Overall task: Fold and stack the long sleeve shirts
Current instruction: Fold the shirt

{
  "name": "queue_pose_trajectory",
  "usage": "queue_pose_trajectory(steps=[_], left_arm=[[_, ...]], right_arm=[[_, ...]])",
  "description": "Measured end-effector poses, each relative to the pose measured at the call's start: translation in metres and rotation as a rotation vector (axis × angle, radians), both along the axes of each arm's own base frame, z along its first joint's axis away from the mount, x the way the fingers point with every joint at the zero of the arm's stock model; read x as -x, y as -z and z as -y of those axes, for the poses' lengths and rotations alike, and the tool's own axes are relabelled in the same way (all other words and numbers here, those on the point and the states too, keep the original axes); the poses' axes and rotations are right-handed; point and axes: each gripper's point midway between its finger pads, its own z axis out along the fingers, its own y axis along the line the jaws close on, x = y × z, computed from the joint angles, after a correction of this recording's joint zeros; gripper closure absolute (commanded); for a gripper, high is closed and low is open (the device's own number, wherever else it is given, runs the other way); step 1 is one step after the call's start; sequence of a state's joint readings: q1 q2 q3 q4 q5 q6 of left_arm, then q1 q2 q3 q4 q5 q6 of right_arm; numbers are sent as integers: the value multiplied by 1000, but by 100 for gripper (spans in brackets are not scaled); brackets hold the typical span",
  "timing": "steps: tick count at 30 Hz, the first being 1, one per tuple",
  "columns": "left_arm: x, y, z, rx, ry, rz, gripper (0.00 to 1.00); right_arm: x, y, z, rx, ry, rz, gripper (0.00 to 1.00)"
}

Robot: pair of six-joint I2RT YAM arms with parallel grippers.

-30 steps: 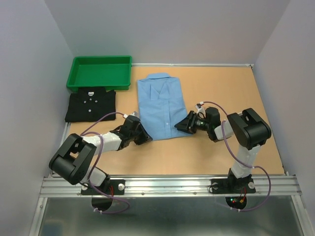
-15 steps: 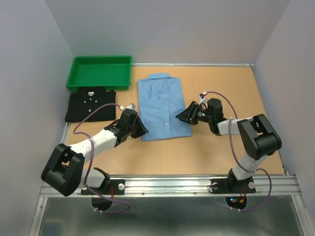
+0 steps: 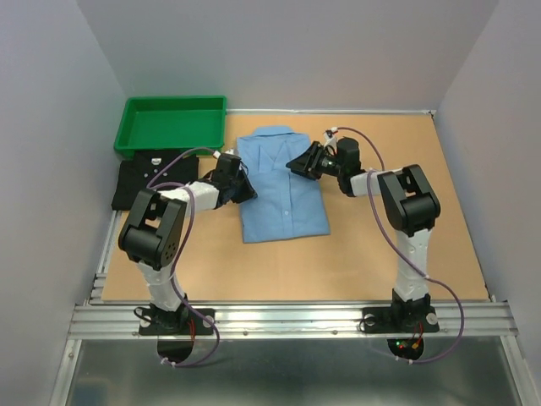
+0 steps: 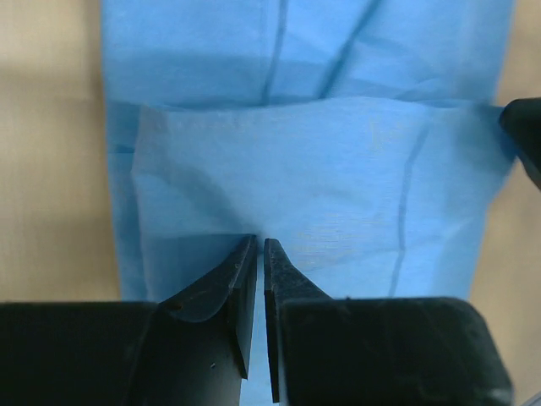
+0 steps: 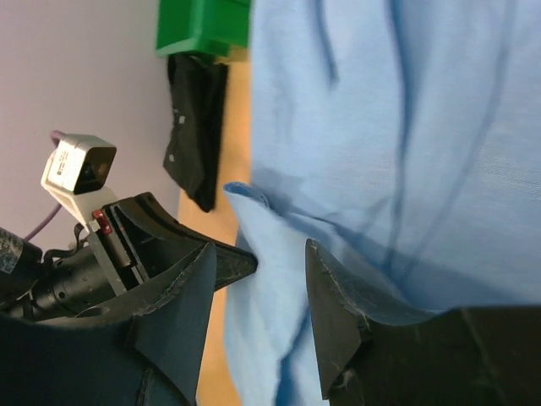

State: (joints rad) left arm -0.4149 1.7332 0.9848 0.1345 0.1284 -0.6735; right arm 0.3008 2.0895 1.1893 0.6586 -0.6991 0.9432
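The light blue shirt (image 3: pixel 283 190) lies button side up in the middle of the table, collar at the far end. A flap of it (image 4: pixel 321 178) is raised across its width. My left gripper (image 3: pixel 243 188) is at the shirt's left edge, and its jaws (image 4: pixel 260 241) are pinched on that blue cloth. My right gripper (image 3: pixel 297 163) is at the shirt's right edge near the chest. Its jaws (image 5: pixel 260 249) stand apart with a fold of blue cloth (image 5: pixel 279 321) between them. The black shirt (image 3: pixel 150 179) lies folded at the far left, partly behind my left arm.
The green tray (image 3: pixel 173 123) stands at the far left corner, just beyond the black shirt. Grey walls close in the left, far and right sides. My left gripper's fingers (image 5: pixel 182 245) and the black shirt (image 5: pixel 193 127) also show in the right wrist view.
Both grippers have moved away from the near edge, from the shirt's hem up along its sides to its middle and chest. The left arm has stretched out over the black shirt.
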Motion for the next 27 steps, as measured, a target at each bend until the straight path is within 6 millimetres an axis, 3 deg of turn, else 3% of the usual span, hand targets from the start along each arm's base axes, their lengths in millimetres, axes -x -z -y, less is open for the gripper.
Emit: queue_pose_trajectory(steps=[3, 6, 15, 19, 22, 27], left_arm=[[3, 29, -6, -18, -4, -72, 80], [1, 33, -8, -1, -9, -71, 80], [1, 34, -7, 47, 2, -50, 79], [3, 33, -6, 47, 12, -53, 78], [8, 27, -9, 35, 17, -59, 78], [11, 9, -12, 24, 28, -30, 78]], right_arm=[[-7, 39, 0, 18, 19, -79, 48], [-8, 73, 6, 31, 40, -153, 48], [-28, 67, 29, 18, 91, -131, 48], [-29, 49, 34, 12, 98, -118, 48], [-24, 14, 30, -5, 87, -63, 48], [6, -40, -3, -38, 2, 43, 48]])
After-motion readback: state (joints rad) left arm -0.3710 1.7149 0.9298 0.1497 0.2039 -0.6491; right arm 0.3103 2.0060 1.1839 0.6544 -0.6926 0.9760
